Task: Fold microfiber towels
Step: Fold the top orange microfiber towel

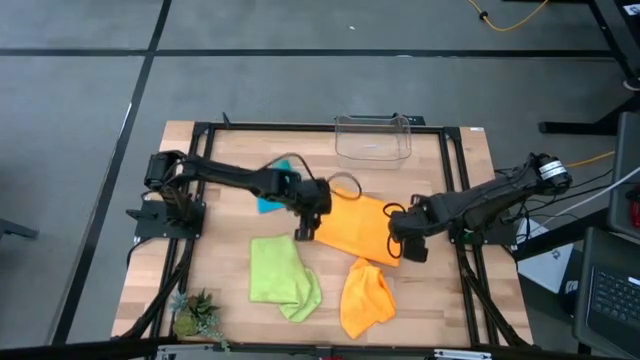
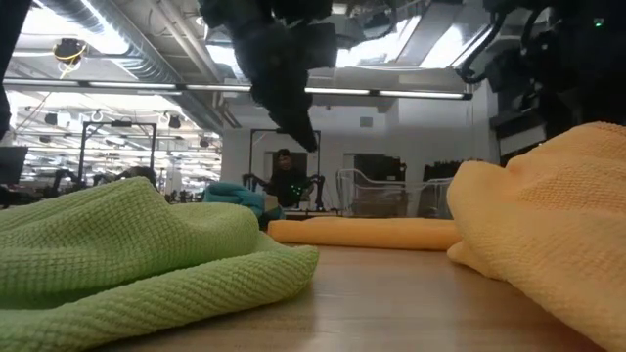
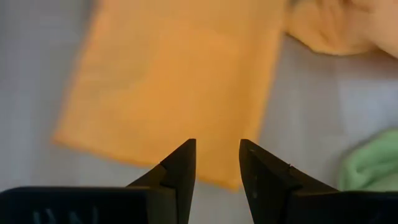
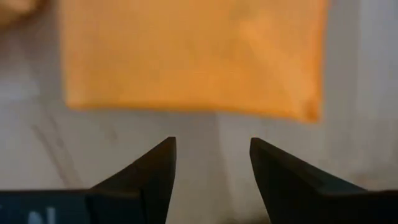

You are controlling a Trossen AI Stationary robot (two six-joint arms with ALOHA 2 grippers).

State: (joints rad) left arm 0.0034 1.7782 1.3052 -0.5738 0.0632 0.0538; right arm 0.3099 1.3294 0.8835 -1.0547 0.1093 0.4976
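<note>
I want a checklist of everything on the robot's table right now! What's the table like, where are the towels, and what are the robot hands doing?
Surface: wooden table with a black frame round it.
Job's things: folded orange towel lies flat mid-table; crumpled orange towel near the front; lime green towel bunched beside it; turquoise towel partly hidden under the left arm.
Clutter: clear plastic bin at the back edge; small green plant at the front left corner.
End effectors: left end effector open above the folded towel's left edge; right end effector open at its right edge; neither holds anything.
Cables: yellow cable on the floor.
Surroundings: grey floor; a person far behind the table in the low view.
</note>
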